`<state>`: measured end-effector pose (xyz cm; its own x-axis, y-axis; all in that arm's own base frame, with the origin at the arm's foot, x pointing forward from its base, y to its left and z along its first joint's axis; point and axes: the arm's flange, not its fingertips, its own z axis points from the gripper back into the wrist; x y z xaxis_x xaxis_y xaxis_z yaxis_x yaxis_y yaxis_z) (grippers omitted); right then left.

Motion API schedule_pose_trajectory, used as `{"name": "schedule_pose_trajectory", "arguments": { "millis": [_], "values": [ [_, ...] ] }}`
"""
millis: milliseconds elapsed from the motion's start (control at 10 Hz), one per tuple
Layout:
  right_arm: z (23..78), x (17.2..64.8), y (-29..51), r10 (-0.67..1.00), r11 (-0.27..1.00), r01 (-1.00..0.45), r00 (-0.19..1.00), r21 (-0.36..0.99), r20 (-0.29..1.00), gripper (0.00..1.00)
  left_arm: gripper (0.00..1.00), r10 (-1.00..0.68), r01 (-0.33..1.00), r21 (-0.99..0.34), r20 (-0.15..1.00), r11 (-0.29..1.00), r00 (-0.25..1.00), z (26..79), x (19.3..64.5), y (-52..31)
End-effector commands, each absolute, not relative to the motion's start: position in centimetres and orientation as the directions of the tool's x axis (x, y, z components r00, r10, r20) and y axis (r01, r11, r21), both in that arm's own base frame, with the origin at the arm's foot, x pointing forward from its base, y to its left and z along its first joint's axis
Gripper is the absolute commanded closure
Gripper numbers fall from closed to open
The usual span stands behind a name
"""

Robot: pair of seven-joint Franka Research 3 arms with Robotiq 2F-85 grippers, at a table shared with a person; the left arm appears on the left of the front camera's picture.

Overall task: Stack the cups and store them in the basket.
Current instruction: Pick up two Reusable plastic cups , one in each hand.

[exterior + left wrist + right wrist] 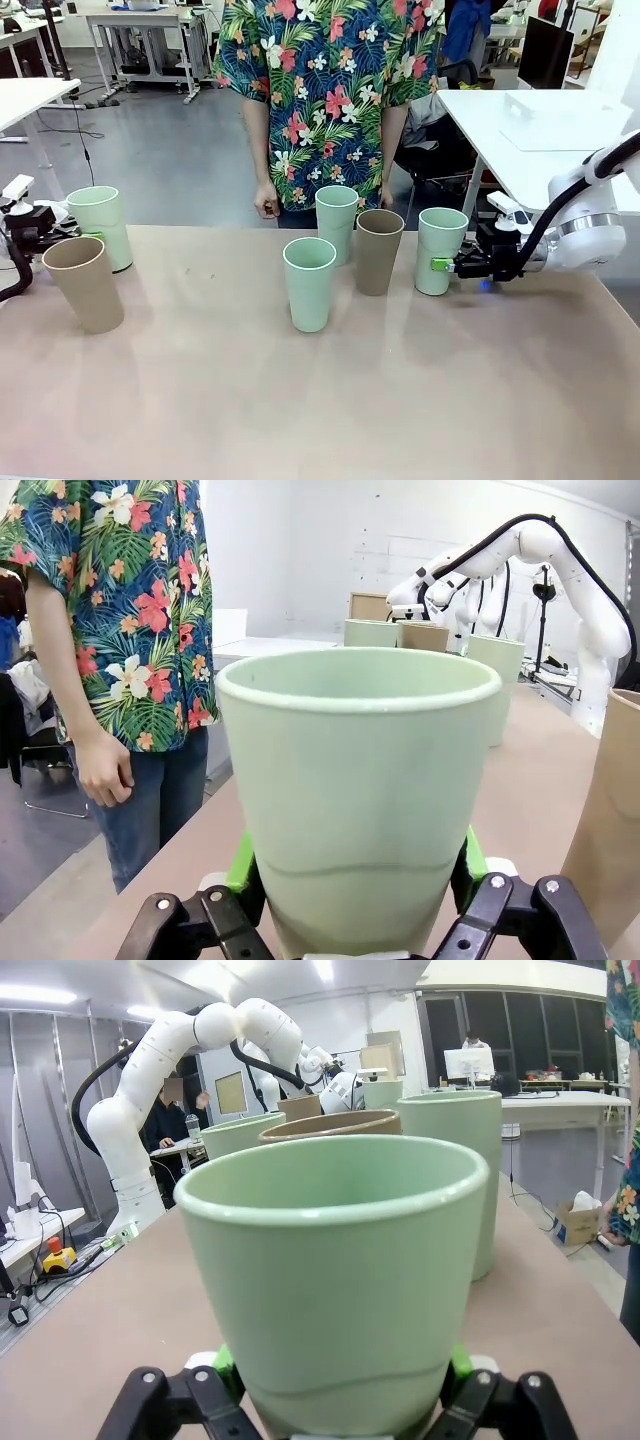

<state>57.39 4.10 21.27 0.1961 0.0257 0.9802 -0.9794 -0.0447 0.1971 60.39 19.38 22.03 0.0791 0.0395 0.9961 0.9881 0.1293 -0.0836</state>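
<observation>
Pads (243,862) of my left tool (357,875) press on both sides of the far-left mint cup (100,225), low on its wall, so this tool is closed on it. The left tan cup (84,283) stands upright just beside it, nearer to me, on the table (200,400). My right tool (343,1375) comes in level from the right and is clamped the same way on the right mint cup (441,250), low on its wall. I cannot tell whether either held cup is clear of the table. Three free cups stand upright between them. The front mint cup (309,283) is nearest to me, and the back mint cup (337,222) is behind it. The middle tan cup (379,250) is just beside that one, towards the right mint cup. A person in a flowered shirt (330,80) stands at the far edge, one hand (267,207) hanging down.
</observation>
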Motion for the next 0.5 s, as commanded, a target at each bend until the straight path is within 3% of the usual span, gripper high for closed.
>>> {"name": "schedule_pose_trajectory", "arguments": {
  "millis": [0, 300, 400],
  "values": [
    [21.23, 57.58, 4.15, 0.015, -0.02, -0.979, 0.203, 0.203, 0.979, 0.34, 0.66, 0.033, 0.988, -0.084, 0.996, 0.127, 0.081, 21.98, 60.36, 19.28],
    [21.23, 57.58, 4.15, 0.015, -0.02, -0.979, 0.203, 0.203, 0.979, 0.34, 0.66, 0.033, 0.988, -0.084, 0.996, 0.127, 0.081, 21.98, 60.36, 19.28],
    [21.25, 57.41, 4.06, 0.024, -0.042, -0.979, 0.197, 0.197, 0.98, 0.15, 0.13, 0.037, 0.988, -0.084, 0.996, 0.131, 0.079, 22.01, 60.41, 19.41]
  ]
}}
